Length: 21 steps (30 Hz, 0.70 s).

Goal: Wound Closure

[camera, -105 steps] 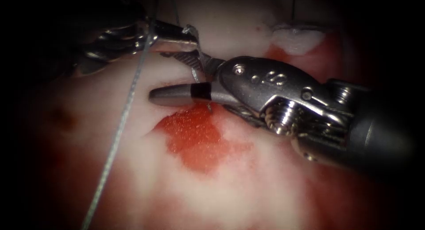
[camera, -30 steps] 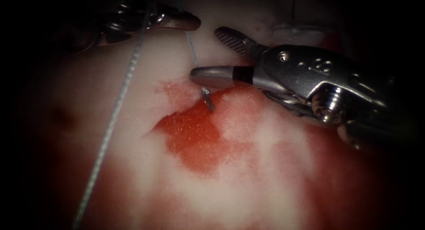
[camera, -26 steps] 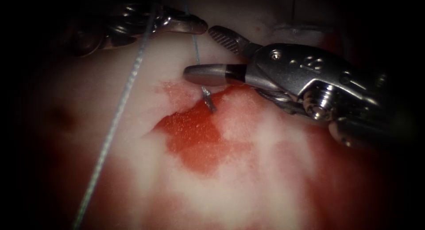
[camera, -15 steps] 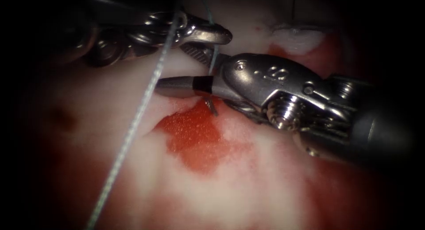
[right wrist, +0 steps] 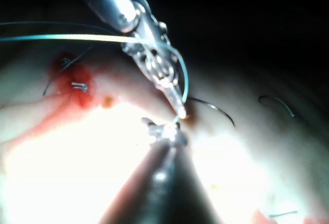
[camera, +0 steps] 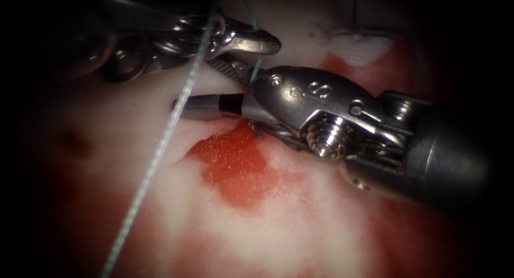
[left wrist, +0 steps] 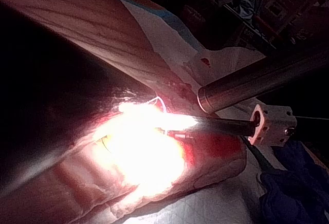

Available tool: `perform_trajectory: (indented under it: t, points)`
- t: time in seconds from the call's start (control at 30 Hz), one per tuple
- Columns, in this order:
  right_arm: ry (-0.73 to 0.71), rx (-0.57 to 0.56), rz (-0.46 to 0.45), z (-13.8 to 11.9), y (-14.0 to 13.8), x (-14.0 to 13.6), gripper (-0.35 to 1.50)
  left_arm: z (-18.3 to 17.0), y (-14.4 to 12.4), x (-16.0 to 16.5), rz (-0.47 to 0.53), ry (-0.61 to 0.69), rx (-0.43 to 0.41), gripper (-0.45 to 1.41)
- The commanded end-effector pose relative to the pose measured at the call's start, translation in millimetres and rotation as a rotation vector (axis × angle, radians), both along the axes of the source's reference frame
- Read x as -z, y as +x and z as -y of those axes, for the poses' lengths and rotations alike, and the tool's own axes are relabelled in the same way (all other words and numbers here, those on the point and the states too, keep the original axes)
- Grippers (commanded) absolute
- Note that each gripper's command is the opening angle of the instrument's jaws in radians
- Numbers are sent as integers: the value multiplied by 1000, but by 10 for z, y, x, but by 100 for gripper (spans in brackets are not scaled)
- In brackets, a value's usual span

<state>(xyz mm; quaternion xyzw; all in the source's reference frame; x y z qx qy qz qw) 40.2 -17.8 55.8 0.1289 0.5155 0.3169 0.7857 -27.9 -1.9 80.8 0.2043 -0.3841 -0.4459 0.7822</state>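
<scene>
The left tool (camera: 274, 43) reaches in from the upper left, its jaws shut on a thin teal thread (camera: 256, 69). That strand runs taut down to the tissue (camera: 160, 203), entering it at the top edge of a red fluid patch (camera: 235, 165). The right tool (camera: 194, 84) comes from the right with its jaws open and holds nothing; the taut strand passes between its jaws close to their hinge. In the right wrist view the left tool (right wrist: 177, 108) pinches the thread just above the right tool's jaws (right wrist: 164, 131).
A long thread tail (camera: 155, 155) runs diagonally from the left tool toward the lower left, crossing the right tool's lower jaw. An earlier stitch (right wrist: 78, 85) sits in red fluid. Dark curved strands (right wrist: 213, 107) lie on the tissue. The right tool's shaft (left wrist: 257, 80) hangs above the tissue.
The left tool has moved right with the thread. The right tool, jaws open throughout, has advanced left so that the taut strand now lies between its jaws.
</scene>
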Motion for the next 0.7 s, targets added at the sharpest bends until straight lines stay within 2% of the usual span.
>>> perform_trajectory:
  t: [0.03, 0.17, 0.23, 0.7]
  points:
    - [-9, -1, -3, -11, 9, 6, 78, -11, -5, 4, 3, -6, 3, -45]
    - [-28, 5, -8, -15, 9, 8, 56, -11, -5, 3, 3, -7, 2, -45]
    - [-24, 7, -14, -18, 6, 11, -35, -10, -5, 3, 4, -8, 1, -45]
    - [-3, -6, -20, -24, -3, 13, -35, -12, 0, 6, 4, -9, -2, -45]
